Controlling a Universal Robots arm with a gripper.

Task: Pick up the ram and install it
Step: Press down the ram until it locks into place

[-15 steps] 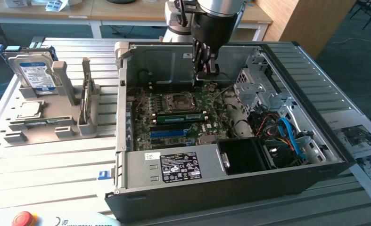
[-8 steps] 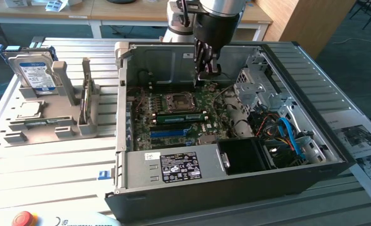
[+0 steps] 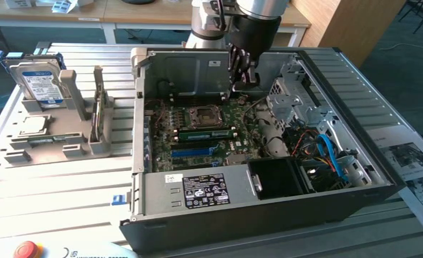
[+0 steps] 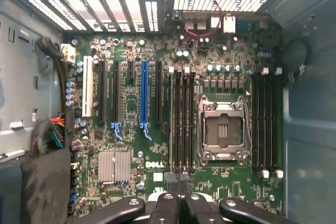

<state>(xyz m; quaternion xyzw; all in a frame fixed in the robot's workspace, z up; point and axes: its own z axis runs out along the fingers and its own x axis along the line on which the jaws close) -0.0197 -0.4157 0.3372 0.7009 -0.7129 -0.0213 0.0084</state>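
Pointing straight down above motherboard, end effector closed tight.

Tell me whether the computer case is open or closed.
Open: the computer case is uncovered on its upward side, and the motherboard inside lies exposed.

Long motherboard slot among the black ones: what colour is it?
Blue. The long slot shows best in the wrist view.
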